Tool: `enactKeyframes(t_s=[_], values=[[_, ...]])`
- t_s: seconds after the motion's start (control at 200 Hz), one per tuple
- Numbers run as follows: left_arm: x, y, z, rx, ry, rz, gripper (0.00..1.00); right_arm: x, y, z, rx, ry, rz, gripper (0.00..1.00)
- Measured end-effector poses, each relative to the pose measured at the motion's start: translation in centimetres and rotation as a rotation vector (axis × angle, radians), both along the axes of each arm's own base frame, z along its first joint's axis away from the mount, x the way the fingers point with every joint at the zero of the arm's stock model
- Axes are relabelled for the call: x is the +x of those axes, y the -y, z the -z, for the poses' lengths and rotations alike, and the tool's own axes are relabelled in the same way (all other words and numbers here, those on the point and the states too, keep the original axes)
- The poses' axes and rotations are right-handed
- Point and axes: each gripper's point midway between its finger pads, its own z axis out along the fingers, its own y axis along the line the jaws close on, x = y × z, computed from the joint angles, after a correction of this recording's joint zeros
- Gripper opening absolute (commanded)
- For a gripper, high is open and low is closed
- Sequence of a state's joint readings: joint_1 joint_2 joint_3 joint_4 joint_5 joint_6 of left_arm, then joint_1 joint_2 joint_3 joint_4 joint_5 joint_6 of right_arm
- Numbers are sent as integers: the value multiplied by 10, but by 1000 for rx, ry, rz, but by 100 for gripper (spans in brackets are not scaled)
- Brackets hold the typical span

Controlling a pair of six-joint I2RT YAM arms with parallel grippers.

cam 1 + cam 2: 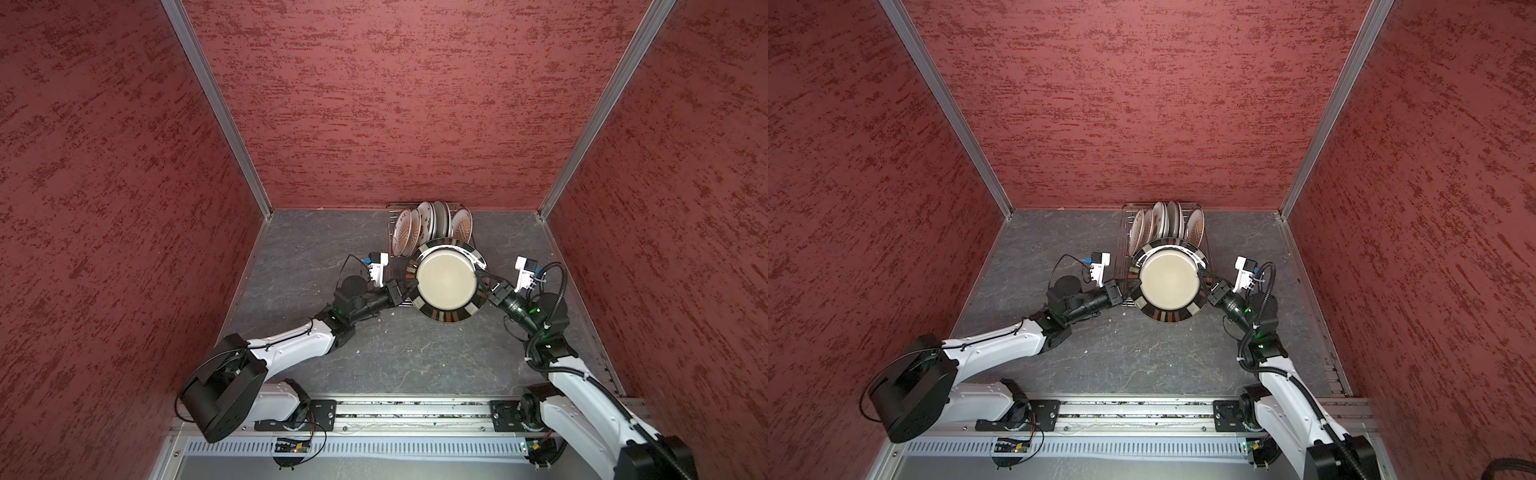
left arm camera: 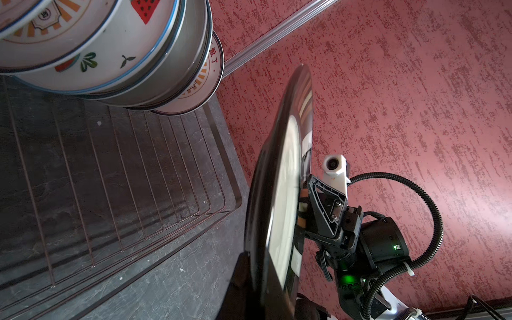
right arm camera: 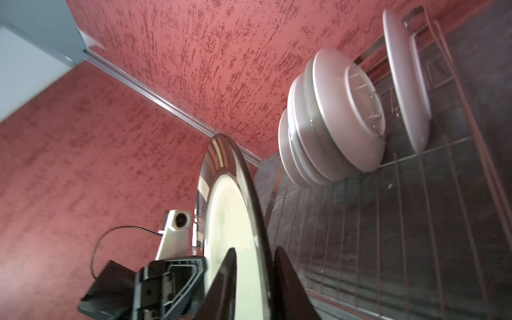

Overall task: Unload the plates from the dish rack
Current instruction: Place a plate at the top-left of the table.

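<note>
Clamping the brown-rimmed beige plate (image 1: 445, 286) above the dish rack (image 2: 166, 171), the left gripper (image 1: 405, 286) is likely bearing it alone, the right gripper (image 1: 482, 276) straddling its rim with jaws parted, risking a pivot and drop.

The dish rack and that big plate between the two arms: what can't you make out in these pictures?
- How many plates the dish rack holds: in both top views they overlap, and the brown-rimmed plate covers the rack's near end.
- Whether the right gripper touches that plate: fingers dark and blurred, right wrist view.
- The red characters on the end plate: mostly covered by its neighbour, left wrist view.
</note>
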State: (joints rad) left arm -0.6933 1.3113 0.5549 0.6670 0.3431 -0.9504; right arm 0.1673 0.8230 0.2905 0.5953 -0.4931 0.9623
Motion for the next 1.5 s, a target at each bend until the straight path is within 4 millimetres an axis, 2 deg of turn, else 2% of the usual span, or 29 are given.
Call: enactKeyframes(t_s=[0.14,0.175,0.261,0.281,0.426,0.546,0.837,1.002,1.132,1.273,1.498], values=[[0,-5,9,-4,-31,-3,0,-1,0,-4,2,17,-2,58],[0,-5,11,-5,-37,-5,0,-1,-1,-5,6,18,-4,66],[-1,-9,16,3,-50,-15,0,-2,-1,-8,5,35,-10,96],[-1,-10,18,7,-54,-19,0,-2,-2,-10,9,41,-13,99],[-2,-24,37,38,-102,-58,0,-3,-2,-14,4,60,-16,99],[-1,-35,42,45,-123,-94,0,-1,-3,-13,0,57,-18,99],[-1,-57,12,-2,-56,-156,0,1,-3,-9,-20,57,-18,99],[4,-85,1,-19,-37,-229,0,1,-9,-8,-33,63,-35,99],[10,-114,5,-32,-39,-313,0,4,-24,-17,-56,91,-75,99],[16,-146,16,-33,-76,-401,0,6,-49,-35,-95,149,-132,99],[27,-201,19,-77,-113,-552,0,16,-86,-47,-184,180,-152,99]])
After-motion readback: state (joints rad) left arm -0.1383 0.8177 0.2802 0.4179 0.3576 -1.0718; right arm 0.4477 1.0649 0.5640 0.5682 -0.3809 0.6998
